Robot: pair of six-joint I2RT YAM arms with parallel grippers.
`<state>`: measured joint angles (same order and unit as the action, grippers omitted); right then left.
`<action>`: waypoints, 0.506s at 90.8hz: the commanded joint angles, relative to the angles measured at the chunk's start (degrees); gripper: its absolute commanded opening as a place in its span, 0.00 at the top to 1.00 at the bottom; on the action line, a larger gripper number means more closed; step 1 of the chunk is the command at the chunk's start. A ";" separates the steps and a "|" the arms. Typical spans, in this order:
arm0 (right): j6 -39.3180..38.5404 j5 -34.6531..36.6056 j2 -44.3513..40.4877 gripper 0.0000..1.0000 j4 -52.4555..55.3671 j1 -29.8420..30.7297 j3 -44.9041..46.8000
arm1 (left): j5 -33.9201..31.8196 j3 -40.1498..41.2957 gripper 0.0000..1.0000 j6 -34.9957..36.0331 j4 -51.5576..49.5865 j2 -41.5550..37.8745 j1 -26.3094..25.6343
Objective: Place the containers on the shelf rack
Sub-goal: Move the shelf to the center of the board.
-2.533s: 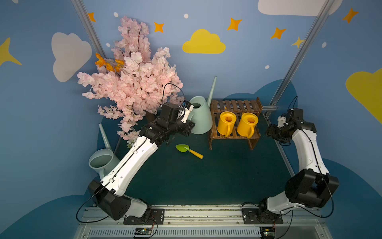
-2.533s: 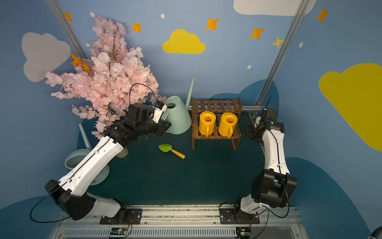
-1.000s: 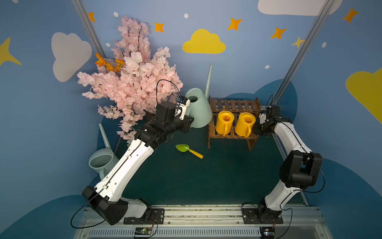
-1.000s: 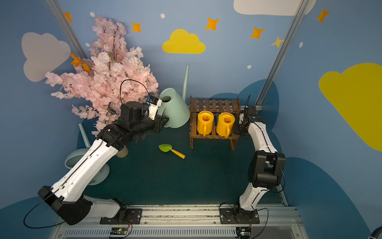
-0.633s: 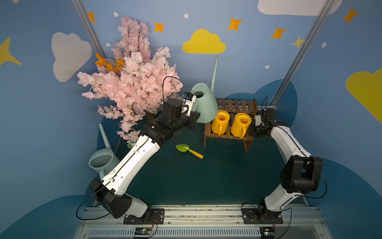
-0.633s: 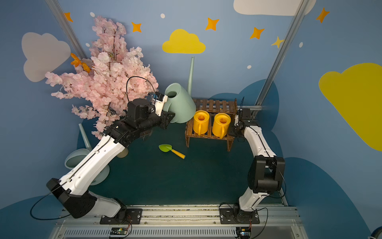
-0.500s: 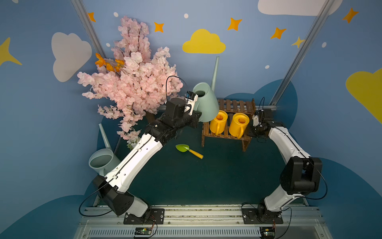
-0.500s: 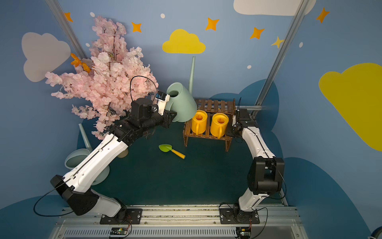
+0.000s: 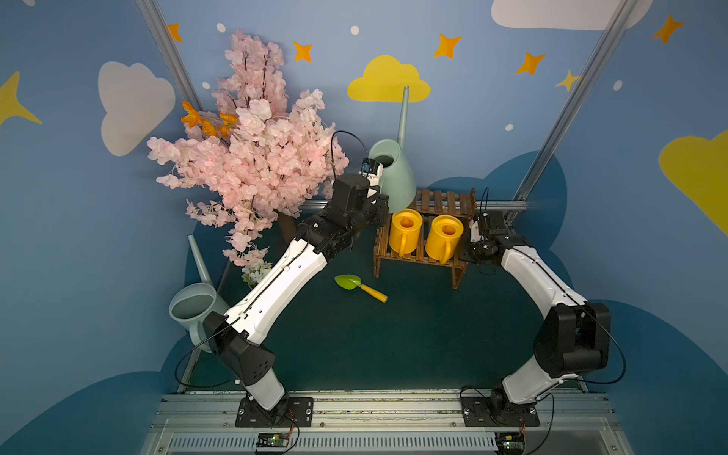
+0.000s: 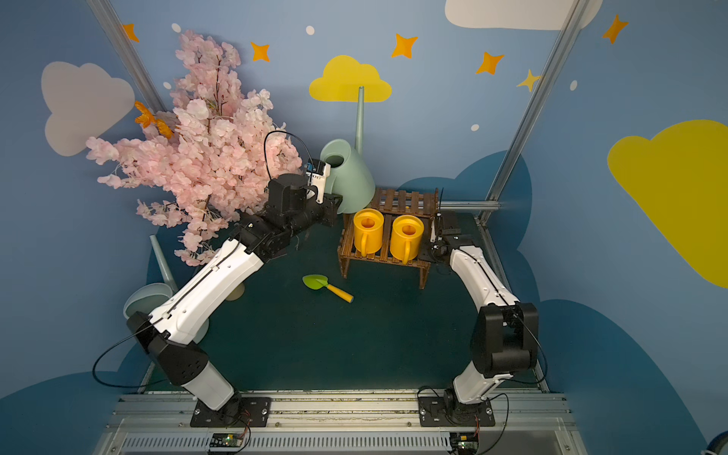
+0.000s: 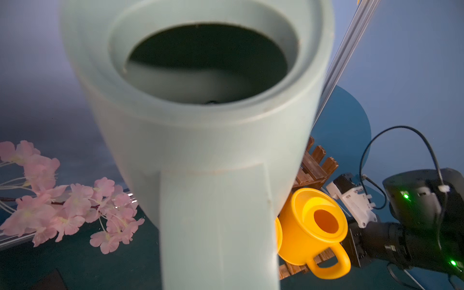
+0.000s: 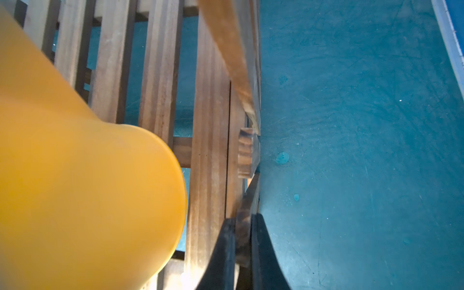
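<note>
Right fingers pinch the shelf rack edge; left fingers grip the green can

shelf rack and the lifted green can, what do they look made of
Shelf rack: looks like dark-stained wood, matte; grain runs along separate slats, with rough cut ends. Lifted green can: probably moulded plastic, smooth with a dull satin sheen, even colour, thick rounded rim, faint seam at the handle.
</note>
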<state>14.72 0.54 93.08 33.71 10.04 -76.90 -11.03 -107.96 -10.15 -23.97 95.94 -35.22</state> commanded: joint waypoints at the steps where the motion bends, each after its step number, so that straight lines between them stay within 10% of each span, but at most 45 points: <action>1: 0.72 -7.14 0.70 0.92 3.39 3.71 4.04 | -2.90 -4.43 0.98 2.12 3.77 1.40 -0.65; 46: 2.08 -6.14 -2.31 0.93 0.49 7.13 8.53 | -14.98 -15.58 0.98 5.38 -3.65 9.47 -7.15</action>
<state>16.53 3.03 89.84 28.67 14.09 -71.90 -21.26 -120.09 -5.96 -29.02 105.67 -41.60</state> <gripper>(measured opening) 0.086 0.262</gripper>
